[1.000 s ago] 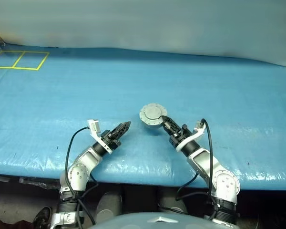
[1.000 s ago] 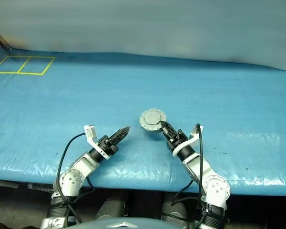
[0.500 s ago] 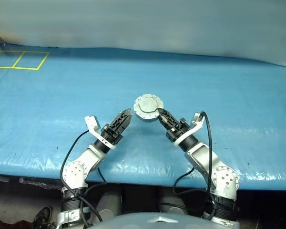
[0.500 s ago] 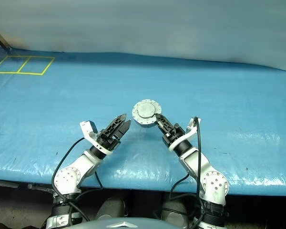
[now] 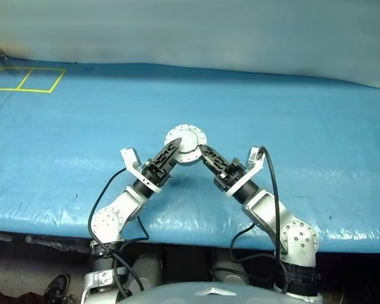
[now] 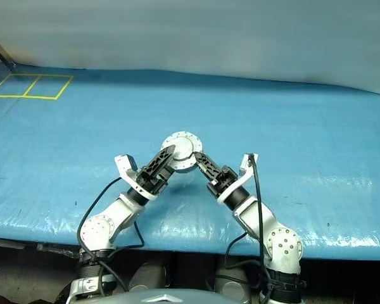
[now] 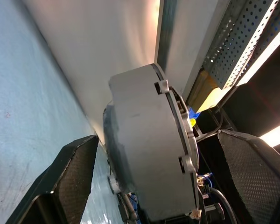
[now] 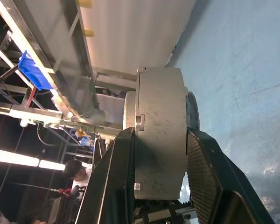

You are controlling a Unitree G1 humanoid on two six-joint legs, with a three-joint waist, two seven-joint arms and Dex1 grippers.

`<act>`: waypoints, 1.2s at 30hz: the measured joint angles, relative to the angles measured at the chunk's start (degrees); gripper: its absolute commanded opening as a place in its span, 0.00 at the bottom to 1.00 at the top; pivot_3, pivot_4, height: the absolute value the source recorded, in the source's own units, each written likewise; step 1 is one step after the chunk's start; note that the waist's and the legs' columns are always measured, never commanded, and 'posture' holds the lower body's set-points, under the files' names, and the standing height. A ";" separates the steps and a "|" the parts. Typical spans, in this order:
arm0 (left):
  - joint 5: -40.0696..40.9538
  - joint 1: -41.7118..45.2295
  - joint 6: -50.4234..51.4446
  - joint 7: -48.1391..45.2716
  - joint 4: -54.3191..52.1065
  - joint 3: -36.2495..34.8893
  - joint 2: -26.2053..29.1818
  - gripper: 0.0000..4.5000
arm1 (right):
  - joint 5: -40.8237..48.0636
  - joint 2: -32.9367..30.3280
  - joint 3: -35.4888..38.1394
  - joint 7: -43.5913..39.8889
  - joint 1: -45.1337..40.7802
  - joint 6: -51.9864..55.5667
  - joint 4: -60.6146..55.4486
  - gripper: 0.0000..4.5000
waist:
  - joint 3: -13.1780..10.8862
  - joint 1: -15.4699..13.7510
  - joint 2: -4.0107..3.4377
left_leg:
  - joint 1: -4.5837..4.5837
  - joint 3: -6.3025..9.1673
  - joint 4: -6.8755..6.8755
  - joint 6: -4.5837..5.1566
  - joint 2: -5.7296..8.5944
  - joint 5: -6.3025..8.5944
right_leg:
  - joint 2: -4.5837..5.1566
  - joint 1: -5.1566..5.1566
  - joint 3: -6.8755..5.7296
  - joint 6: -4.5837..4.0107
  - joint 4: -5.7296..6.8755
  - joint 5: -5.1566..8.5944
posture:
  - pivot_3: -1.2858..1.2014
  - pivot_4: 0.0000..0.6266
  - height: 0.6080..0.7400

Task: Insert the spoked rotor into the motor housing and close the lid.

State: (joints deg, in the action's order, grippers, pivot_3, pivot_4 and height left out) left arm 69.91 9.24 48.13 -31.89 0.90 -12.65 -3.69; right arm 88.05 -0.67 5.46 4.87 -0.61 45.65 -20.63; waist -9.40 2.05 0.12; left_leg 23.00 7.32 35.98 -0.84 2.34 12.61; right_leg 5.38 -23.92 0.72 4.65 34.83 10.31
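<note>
Two pincers are seen meeting at one object above the blue plastic-covered worktop [image 5: 304, 145]: the round, shallow silver metal motor housing [image 5: 185, 143], which is held raised off the surface with its flat circular face turned up toward the head camera. The right pincer [image 5: 201, 151] is clamped on the housing's edge from the right, and in the right wrist view its two black fingers [image 8: 114, 186] are pressed against opposite flat sides of the thick grey body [image 8: 158, 135]. The left pincer [image 5: 173, 149] is spread wide at the housing's left side; in the left wrist view its textured black pads [image 7: 77, 175] stand well apart on either side of the housing [image 7: 144, 154], with clear gaps visible between pad and metal, so nothing is gripped by it. The round light grey lid [image 7: 179, 140] is seen lying flat against the housing's body, small tabs showing along the seam. Whether the spoked rotor is inside cannot be told. A rectangle of yellow tape lines [image 5: 26, 79] is marked on the far left corner of the worktop, well apart from the arms.
</note>
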 measured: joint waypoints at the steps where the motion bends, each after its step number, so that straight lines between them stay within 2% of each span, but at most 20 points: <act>1: -0.08 0.51 -0.25 0.00 0.47 0.00 -0.10 0.99 | -0.07 -0.39 -0.72 -0.17 0.16 0.04 -0.06 0.26 | 0.00 -0.01 0.00 | 0.00 0.00 0.00 0.00 0.00 0.00 | 0.00 0.00 0.00 0.00 0.00 0.00 | 0.52 0.24 1.00; 5: -1.51 1.11 -1.66 0.07 1.29 0.15 -0.23 0.99 | -0.20 -1.10 -2.33 -0.86 0.81 -0.09 -0.07 0.26 | -0.01 -0.07 0.01 | 0.00 0.00 0.00 0.00 0.01 0.00 | 0.00 0.02 0.00 0.00 -0.01 0.00 | 0.52 0.24 1.00; 10: -1.79 1.00 -2.35 0.11 1.40 0.27 -0.24 0.64 | -0.21 -1.41 -2.42 -1.29 0.81 -0.49 -0.26 0.26 | -0.02 -0.07 0.03 | 0.00 0.01 0.00 0.00 0.00 0.00 | 0.00 0.01 0.00 0.00 -0.01 0.00 | 0.52 0.24 1.00; 11: -1.35 0.89 -2.24 0.13 1.48 0.25 -0.24 0.61 | -0.36 -1.70 -2.42 -1.72 0.81 -0.48 -0.38 0.26 | -0.02 -0.08 0.04 | 0.00 0.00 0.00 0.00 0.01 0.00 | 0.00 0.02 0.00 0.00 -0.01 0.00 | 0.52 0.24 1.00; 17: 0.05 0.57 -1.84 1.78 1.48 0.21 -0.19 0.61 | -1.95 -1.81 -2.84 -2.56 0.81 -0.70 -0.40 0.26 | -0.05 -0.10 0.08 | 0.00 0.01 0.01 0.00 0.01 0.00 | 0.00 0.03 0.00 0.00 -0.01 0.00 | 0.52 0.24 1.00; 24: 0.15 -0.16 -2.47 4.82 1.39 0.75 -0.09 0.61 | -6.99 -1.72 -3.05 -4.65 0.65 -2.22 -0.22 0.77 | -0.06 -0.07 0.10 | -0.01 0.01 0.01 0.00 0.00 0.00 | 0.00 0.03 0.00 0.00 -0.01 0.00 | 0.52 0.24 1.00; 31: -4.20 -0.81 -9.61 10.55 1.95 -0.57 -0.15 0.61 | -11.50 -0.81 -2.61 -3.83 -0.66 -5.70 -0.49 0.77 | -0.07 -0.40 0.13 | -0.05 0.00 0.03 0.00 0.01 0.00 | -0.01 0.05 0.02 0.01 -0.01 -0.01 | 0.52 0.24 1.00; 36: -11.45 4.79 -22.91 19.80 7.71 -4.70 -1.53 0.61 | -13.29 -0.85 -2.18 -3.61 -0.19 -6.73 -0.66 0.77 | -0.18 -1.01 0.31 | -0.05 0.02 0.06 -0.02 -0.01 -0.01 | -0.05 0.07 0.01 0.02 0.00 -0.03 | 0.52 0.24 1.00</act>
State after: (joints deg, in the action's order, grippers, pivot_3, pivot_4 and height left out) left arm 58.46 14.03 25.22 -12.08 8.61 -17.35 -5.22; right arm 74.75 -1.52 3.28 1.25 -0.80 38.92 -21.29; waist -9.58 1.04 0.43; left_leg 22.95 7.34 36.05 -0.86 2.33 12.60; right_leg 5.33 -23.85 0.73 4.67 34.83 10.28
